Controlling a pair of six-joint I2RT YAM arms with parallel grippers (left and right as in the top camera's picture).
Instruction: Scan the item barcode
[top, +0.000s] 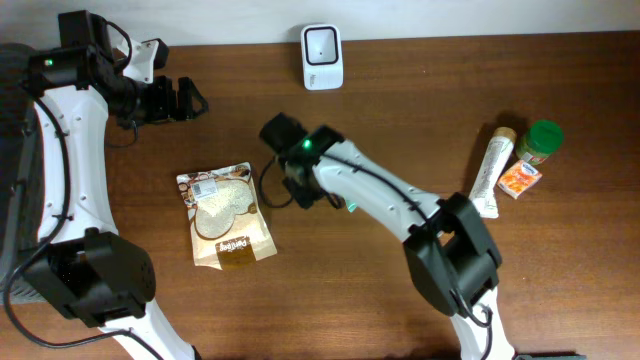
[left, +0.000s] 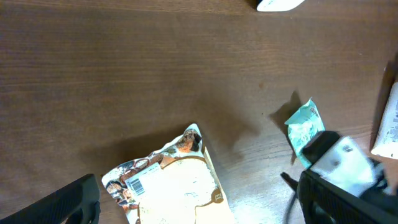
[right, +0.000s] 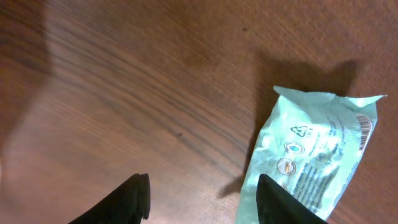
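Left edge: my left gripper (top: 195, 100) hangs over the far left corner of the dark wooden table (top: 400, 90), its fingers spread wide, nothing in it. It is well apart from everything on the table.

Next along: a flat brown-and-white printed snack pouch (top: 225, 215) lies face up, with its own small label near one corner. Nothing touches it.

Centre: my right gripper (right: 202, 196) is low over the table, fingers apart with only bare wood between them. It holds nothing. The crumpled teal plastic packet (right: 317, 162) lies just beside it on the right-finger side, flat on the wood. Its striped barcode (right: 367, 127) faces up near the far edge. From overhead my own wrist hides most of the packet.

Behind it, at the far edge: the white barcode scanner (top: 322, 55), upright, well apart from the packet.

Progress, as I judge it: no scan made here. The packet, if it is the item meant, is on the table and not in front of the scanner. What is left is to grasp it, carry it across and turn the code toward the window.

Right side: a white squeeze tube (top: 488, 170), a green-lidded jar (top: 543, 142) and a small orange box (top: 520, 178) sit bunched together, clear of the route. The path from packet to scanner looks open. The pouch is near enough to be brushed.
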